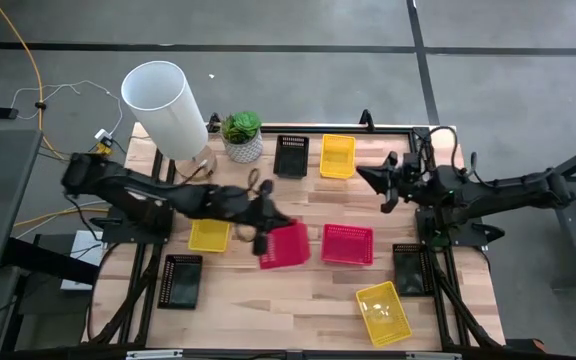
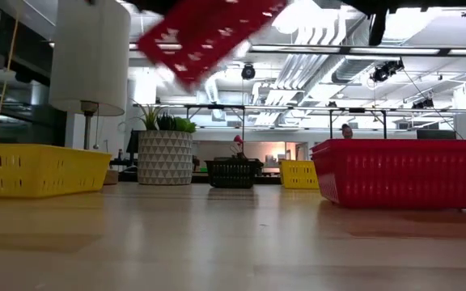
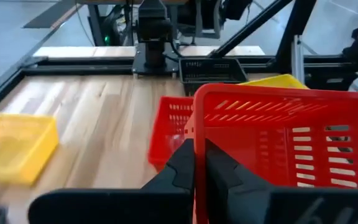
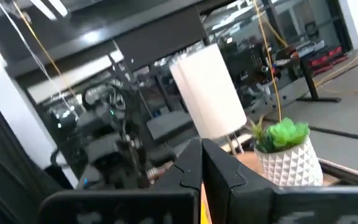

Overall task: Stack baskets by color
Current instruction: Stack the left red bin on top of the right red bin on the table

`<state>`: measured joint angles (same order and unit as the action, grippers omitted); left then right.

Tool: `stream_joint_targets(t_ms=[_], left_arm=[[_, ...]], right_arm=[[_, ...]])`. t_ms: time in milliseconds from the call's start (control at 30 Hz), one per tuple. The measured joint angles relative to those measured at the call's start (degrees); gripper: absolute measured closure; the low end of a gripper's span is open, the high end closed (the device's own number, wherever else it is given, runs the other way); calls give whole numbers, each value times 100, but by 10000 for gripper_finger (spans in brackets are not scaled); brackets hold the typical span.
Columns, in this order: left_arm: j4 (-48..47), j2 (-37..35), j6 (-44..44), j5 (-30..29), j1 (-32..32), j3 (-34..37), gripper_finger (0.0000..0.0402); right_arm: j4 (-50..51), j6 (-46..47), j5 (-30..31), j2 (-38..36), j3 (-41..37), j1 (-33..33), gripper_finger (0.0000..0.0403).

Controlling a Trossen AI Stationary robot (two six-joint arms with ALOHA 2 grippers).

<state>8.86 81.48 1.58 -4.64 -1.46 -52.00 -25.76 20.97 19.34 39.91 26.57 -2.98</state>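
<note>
My left gripper (image 1: 265,230) reaches to the table's middle and is shut on a red basket (image 1: 285,246), which also shows high in the low view (image 2: 209,36). A second red basket (image 1: 347,244) rests by its bottom on the table just right of it. Yellow baskets lie at the left (image 1: 209,235), far middle (image 1: 337,156) and near right (image 1: 383,312). Black baskets sit at the far middle (image 1: 291,155), near left (image 1: 180,280) and right (image 1: 413,268). My right gripper (image 1: 380,180) hangs shut and empty above the table's far right. My left gripper pinches one side wall of the red basket at its rim (image 3: 195,134), one finger (image 3: 225,174) inside the basket and the other (image 3: 180,169) outside. The fingers come from the table's left, slanting a little downward. The basket is lifted clear of the table and tilted.
A tall white cylinder (image 1: 166,108) and a white pot with a green plant (image 1: 241,137) stand at the far left. Bare wood lies along the near middle of the table (image 1: 288,310).
</note>
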Motion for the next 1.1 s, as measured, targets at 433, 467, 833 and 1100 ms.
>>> stream_joint_targets(t_ms=[433,467,833,1100], left_arm=[[129,3134,-1073,827,383,-3456,401],[131,3313,-1116,848,395,-3661,401],[-575,4030,-1395,969,683,-4225,401],[-1270,4026,-1396,1323,872,-4231,401]], right_arm=[[22,-179,382,-652,0,2,402],[25,-185,424,-667,0,2,402],[77,-328,525,-664,2,1,402],[163,-349,522,-664,2,0,402]])
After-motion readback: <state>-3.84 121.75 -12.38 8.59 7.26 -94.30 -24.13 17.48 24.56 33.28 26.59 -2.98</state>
